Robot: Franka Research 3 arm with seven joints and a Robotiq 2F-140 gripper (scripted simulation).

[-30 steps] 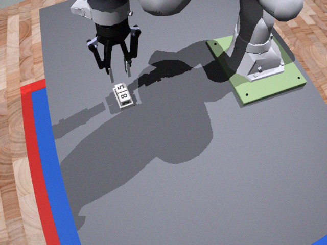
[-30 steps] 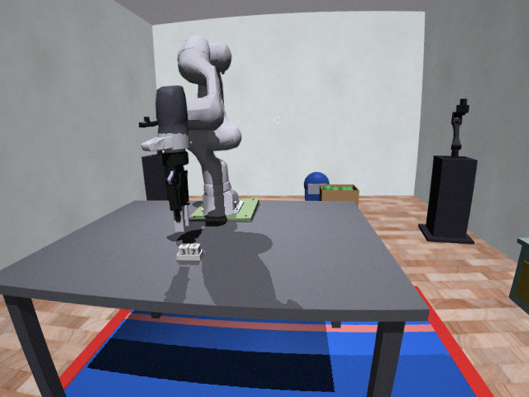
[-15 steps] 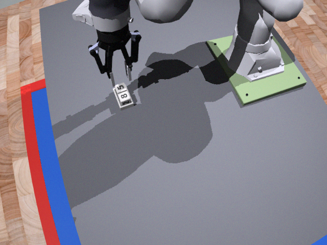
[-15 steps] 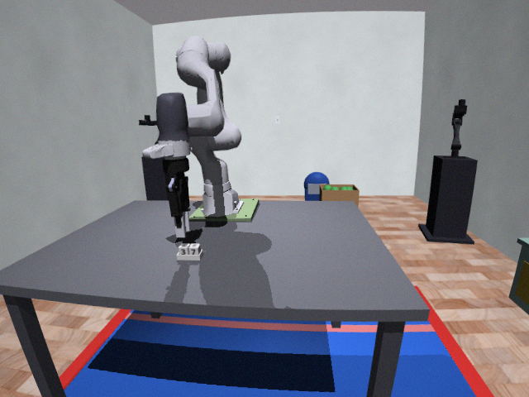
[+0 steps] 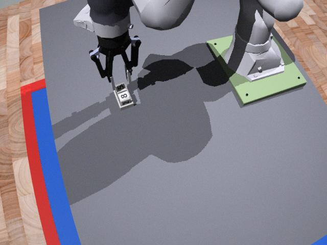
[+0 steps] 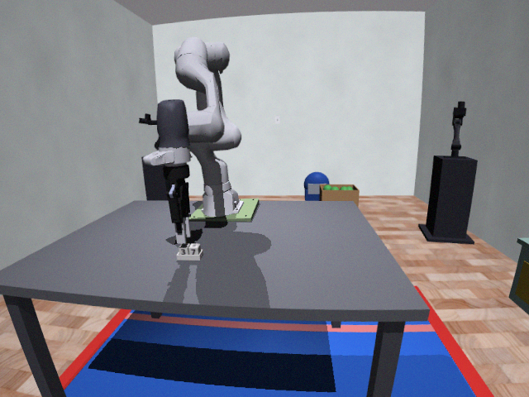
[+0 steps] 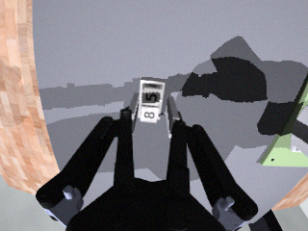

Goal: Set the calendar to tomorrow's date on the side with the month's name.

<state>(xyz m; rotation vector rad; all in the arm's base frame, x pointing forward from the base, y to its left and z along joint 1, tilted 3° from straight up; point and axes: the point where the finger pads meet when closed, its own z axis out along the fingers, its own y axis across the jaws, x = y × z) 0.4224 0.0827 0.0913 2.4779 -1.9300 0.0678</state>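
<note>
The floor of the small white tray (image 5: 126, 107) (image 6: 189, 257) (image 7: 142, 82) lies hidden beneath its cubes; print on the tray's walls is too small to read; beyond the tray, the arm (image 5: 163, 13) runs off the top view's upper edge; the cubes' undersides are out of sight.

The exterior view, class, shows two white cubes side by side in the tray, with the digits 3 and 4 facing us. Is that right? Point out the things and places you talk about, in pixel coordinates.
Not quite: the digits facing us are 3 and 7, as the exterior view shows. The two white cubes (image 5: 123, 95) (image 6: 194, 249) (image 7: 149, 115) are indeed side by side in the tray (image 5: 126, 107) (image 6: 189, 257) (image 7: 153, 81).
</note>
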